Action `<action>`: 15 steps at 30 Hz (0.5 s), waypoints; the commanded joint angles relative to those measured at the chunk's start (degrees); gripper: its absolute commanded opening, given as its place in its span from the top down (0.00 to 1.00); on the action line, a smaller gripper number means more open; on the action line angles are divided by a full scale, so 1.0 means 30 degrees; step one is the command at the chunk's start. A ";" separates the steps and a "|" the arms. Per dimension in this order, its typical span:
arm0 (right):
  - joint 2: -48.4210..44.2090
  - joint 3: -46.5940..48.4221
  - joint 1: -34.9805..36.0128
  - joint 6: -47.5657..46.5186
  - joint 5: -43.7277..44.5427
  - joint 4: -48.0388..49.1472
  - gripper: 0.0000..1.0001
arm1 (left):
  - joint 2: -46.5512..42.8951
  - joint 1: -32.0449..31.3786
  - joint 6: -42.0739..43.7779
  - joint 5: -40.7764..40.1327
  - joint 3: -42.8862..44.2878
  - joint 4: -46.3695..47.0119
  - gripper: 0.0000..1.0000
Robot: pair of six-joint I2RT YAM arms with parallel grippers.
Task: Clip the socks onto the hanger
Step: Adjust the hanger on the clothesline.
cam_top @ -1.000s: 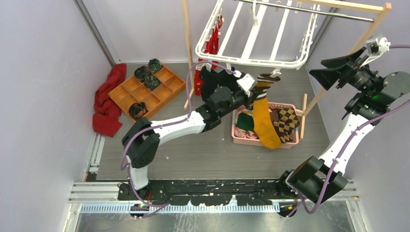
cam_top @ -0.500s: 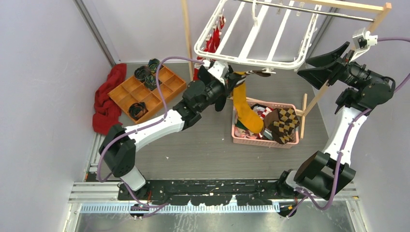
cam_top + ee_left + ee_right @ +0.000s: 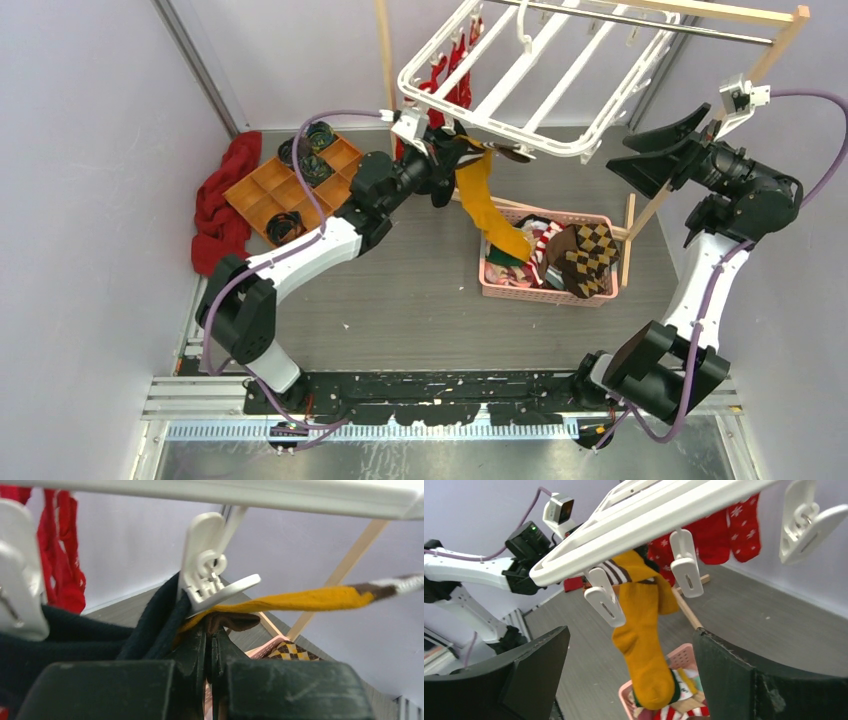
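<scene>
Pink basket [image 3: 545, 296] holds an argyle sock [image 3: 590, 245], others.

Bright, even light with soft shadows — the left wrist view is blurred up close, the overhead view sharp.

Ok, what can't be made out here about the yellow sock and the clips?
1. Whether a clip grips the yellow sock: the left wrist view is blurred there; from the top, the hanger covers the cuff.
2. Where the left fingers pinch the sock: hidden between them, left wrist view.
3. What the basket holds: cut off by the bottom edge, right wrist view.
</scene>
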 commanded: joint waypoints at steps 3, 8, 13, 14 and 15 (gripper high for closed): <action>-0.2279 -0.1700 0.0072 0.0383 0.0992 -0.5216 0.00 | -0.0956 0.1770 -0.2232 0.1969 0.0064 0.1406 1.00; -0.2885 -0.2579 0.0438 -0.0592 -0.0008 -0.5964 0.00 | -0.0710 0.2765 -0.3236 0.3521 0.0378 0.1343 1.00; -0.2947 -0.4046 0.0827 0.3658 -0.0022 0.2167 0.00 | -0.0475 0.3318 -0.4020 0.4494 0.0503 0.1484 1.00; -0.2976 -0.4276 0.0808 0.3638 -0.0020 0.2528 0.00 | -0.0445 0.3384 -0.4150 0.4676 0.0530 0.1514 1.00; -0.2991 -0.4448 0.0805 0.3635 -0.0016 0.2727 0.00 | -0.0409 0.3451 -0.4255 0.4827 0.0556 0.1517 1.00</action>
